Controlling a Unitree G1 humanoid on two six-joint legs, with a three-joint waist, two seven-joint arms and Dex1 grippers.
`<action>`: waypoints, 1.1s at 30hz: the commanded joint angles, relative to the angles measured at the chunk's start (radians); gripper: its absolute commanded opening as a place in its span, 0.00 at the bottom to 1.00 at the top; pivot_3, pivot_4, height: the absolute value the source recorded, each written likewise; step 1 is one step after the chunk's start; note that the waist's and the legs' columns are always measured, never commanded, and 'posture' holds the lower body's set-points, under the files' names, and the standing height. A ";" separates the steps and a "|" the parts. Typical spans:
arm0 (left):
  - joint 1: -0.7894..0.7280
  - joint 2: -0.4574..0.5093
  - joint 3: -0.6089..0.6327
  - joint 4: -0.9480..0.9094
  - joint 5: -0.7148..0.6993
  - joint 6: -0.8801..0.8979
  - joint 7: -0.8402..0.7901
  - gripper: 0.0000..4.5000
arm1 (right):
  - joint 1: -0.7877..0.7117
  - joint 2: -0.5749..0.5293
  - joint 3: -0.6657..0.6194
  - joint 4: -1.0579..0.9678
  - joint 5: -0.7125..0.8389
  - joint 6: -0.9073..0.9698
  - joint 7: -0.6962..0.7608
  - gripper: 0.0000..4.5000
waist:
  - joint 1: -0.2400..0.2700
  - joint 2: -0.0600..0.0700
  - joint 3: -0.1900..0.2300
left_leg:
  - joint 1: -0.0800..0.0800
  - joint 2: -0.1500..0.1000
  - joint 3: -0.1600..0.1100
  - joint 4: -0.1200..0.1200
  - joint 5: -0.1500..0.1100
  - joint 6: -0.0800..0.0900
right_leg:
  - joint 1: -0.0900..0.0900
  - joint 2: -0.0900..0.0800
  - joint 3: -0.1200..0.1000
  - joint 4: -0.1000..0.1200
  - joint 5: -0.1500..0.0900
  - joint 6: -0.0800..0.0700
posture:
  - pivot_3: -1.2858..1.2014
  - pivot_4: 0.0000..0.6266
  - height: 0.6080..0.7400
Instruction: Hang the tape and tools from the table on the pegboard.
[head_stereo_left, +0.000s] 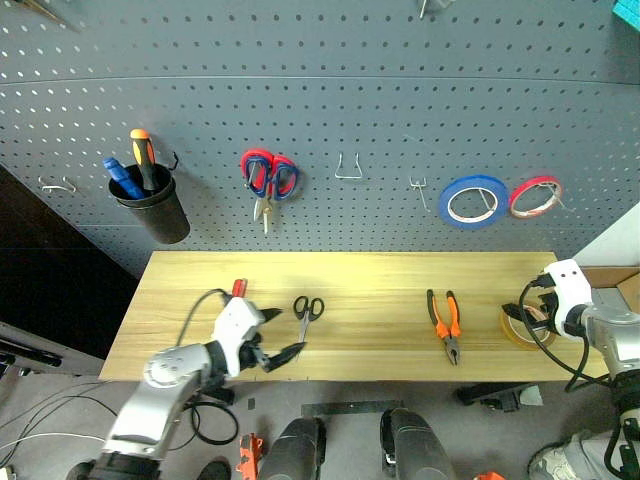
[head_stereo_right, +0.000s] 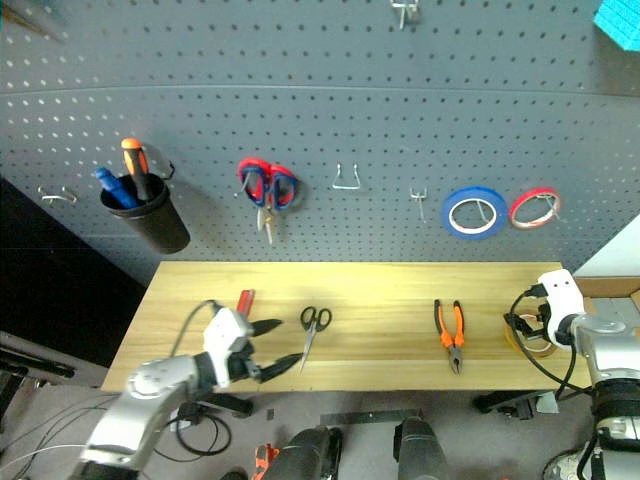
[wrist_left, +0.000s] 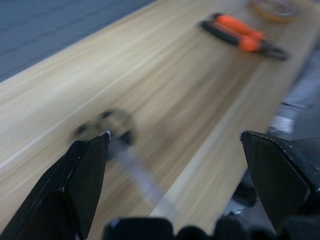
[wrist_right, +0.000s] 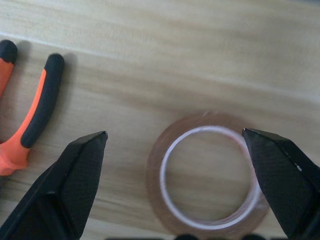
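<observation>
Left gripper (head_stereo_left: 282, 347): I see its fingers spread wide over the bench's near edge, holding nothing, just beside the tip of the small black-handled scissors (head_stereo_left: 306, 314).
Right gripper (head_stereo_right: 527, 333): fingers apart at the bench's right end, standing either side of the tan tape (wrist_right: 207, 175) without a clear touch; my arm covers part of the ring in the head views.
Bench (head_stereo_left: 380, 275): light wood planks; the widest bare stretch I have lies between the scissors and the pliers (head_stereo_left: 446, 322).
Pliers: orange-and-black handles pointing toward the wall, nose toward the near edge, near the tape but apart from it.
Red-handled screwdriver (head_stereo_right: 244, 301): mostly hidden behind my left wrist; I only make out the red handle end.
Left wrist view: scissors blurred; I can't tell whether the blades are open.
Pegboard (head_stereo_left: 330, 100): grey wall panel behind the bench, with a black cup (head_stereo_left: 152, 207) of tools, red-and-blue scissors (head_stereo_left: 267, 180), a bare wire hook (head_stereo_left: 348, 168), a blue tape ring (head_stereo_left: 473, 201) and a red tape ring (head_stereo_left: 535, 196).
</observation>
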 joint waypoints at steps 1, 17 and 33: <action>-0.053 -0.042 -0.058 0.043 0.047 -0.022 0.024 0.99 | -0.034 0.018 -0.005 0.014 -0.005 0.032 -0.031 1.00 | -0.003 0.000 0.000 | 0.000 0.000 0.000 0.000 0.000 0.000 | 0.000 0.000 0.000 0.000 0.000 0.000 | 0.46 0.34 1.00; -0.185 -0.184 -0.194 0.037 0.089 -0.005 0.027 0.99 | -0.128 0.145 -0.049 0.225 -0.008 0.009 -0.184 1.00 | -0.010 0.000 0.000 | 0.001 0.001 0.006 0.000 -0.001 0.001 | 0.000 0.000 0.002 0.000 0.000 0.000 | 0.46 0.35 1.00; -0.293 -0.114 -0.133 0.002 0.030 0.018 -0.051 1.00 | -0.088 0.180 -0.089 0.254 -0.002 -0.009 -0.287 0.34 | -0.014 -0.001 0.001 | 0.002 0.001 0.006 0.000 -0.001 0.002 | 0.000 0.001 0.002 0.000 0.001 0.001 | 0.45 0.38 1.00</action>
